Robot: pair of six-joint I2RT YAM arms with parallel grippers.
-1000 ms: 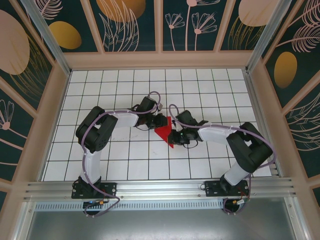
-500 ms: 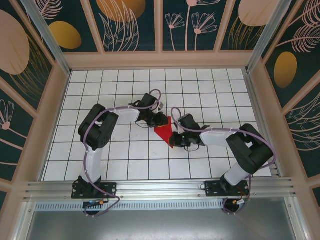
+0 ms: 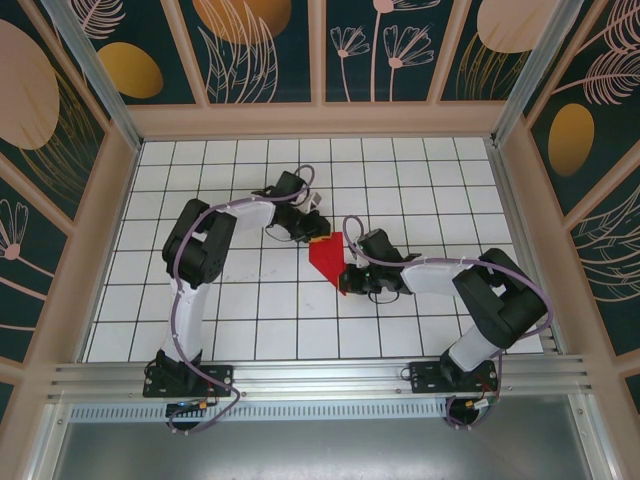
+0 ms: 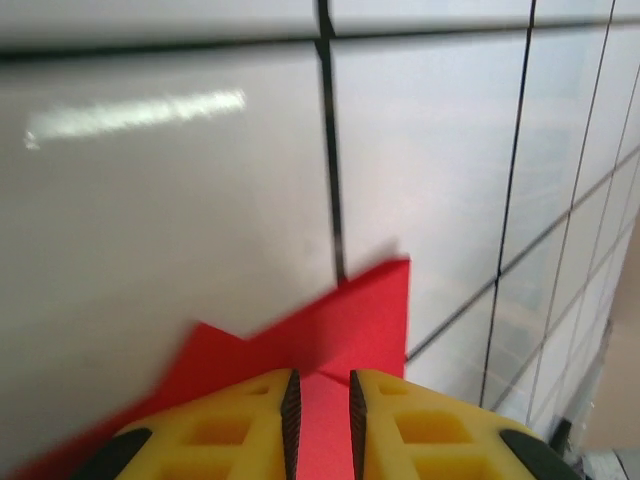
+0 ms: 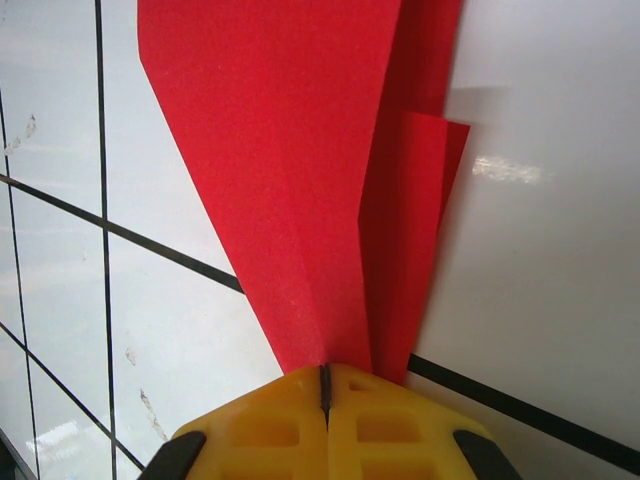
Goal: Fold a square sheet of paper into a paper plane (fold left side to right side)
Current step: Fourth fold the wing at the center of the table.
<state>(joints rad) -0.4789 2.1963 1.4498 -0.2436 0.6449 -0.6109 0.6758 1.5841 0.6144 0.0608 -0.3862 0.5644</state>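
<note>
Near end first: right pincer is pressed together and pinching the narrow near tip of the red sheet. It works as the anchor. The sheet lies mid-desk between the two arms, already folded into a tapered wedge with a centre crease and a second layer stacked on its right. Further out, the left pincer sits at the sheet's far corner with its fingers a narrow gap apart and red showing in that gap. I can't tell whether it's gripping or just bearing down on the paper. My read is that we're mid-fold, taking the left side over to the right. To do it well, keep the tip clamped so the sheet can't skate on the glossy tiles. Bring the left flap over along the centre crease, line up the edges before pressing, then rub the crease flat from tip outward. Don't pull against the anchor, since thin paper will tear or skew. No containers in play; the panelled walls at the far edge just box in the desk.
</note>
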